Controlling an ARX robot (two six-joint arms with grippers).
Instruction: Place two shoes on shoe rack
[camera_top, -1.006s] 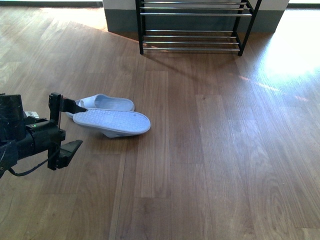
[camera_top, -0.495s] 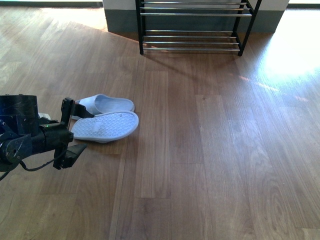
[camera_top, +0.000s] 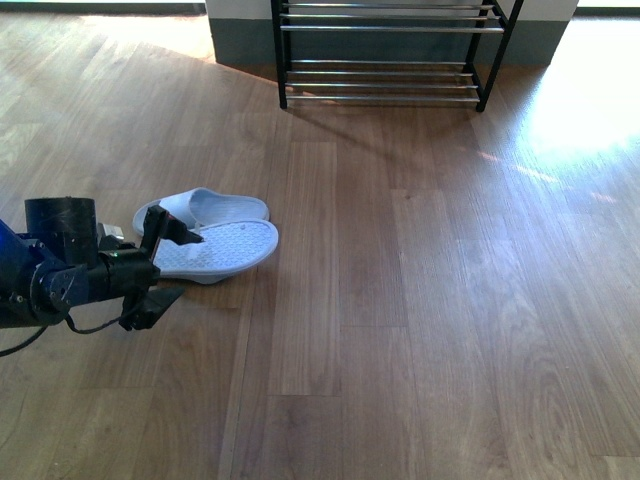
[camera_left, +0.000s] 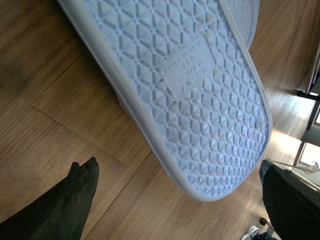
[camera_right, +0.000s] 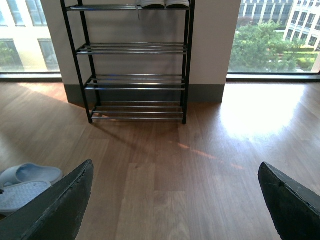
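Observation:
The shoe rack (camera_top: 385, 70) has black side frames and chrome bars and stands at the far wall. In the right wrist view, the white toes of a pair of shoes (camera_right: 165, 3) show on the shoe rack's (camera_right: 135, 48) highest tier in view, cut off by the picture's edge. I cannot tell whether they are the two shoes. My left gripper (camera_top: 178, 266) is open low over the floor. Its fingers straddle the end of a pale blue slide sandal (camera_top: 215, 250) lying sole up. The left wrist view shows that patterned sole (camera_left: 190, 95) just beyond the open left gripper (camera_left: 182, 205). My right gripper (camera_right: 172, 210) is open over bare floor, facing the rack.
A second pale blue sandal (camera_top: 205, 207) lies upright just behind the overturned one, and both sandals (camera_right: 25, 182) show in the right wrist view. Wooden floor (camera_top: 420, 300) runs between the sandals and the rack. Windows flank the wall behind the rack.
The sole-up sandal has dropped from a raised, tilted pose to lie lower on the floor, slightly further left. My left arm has moved right, closer to it.

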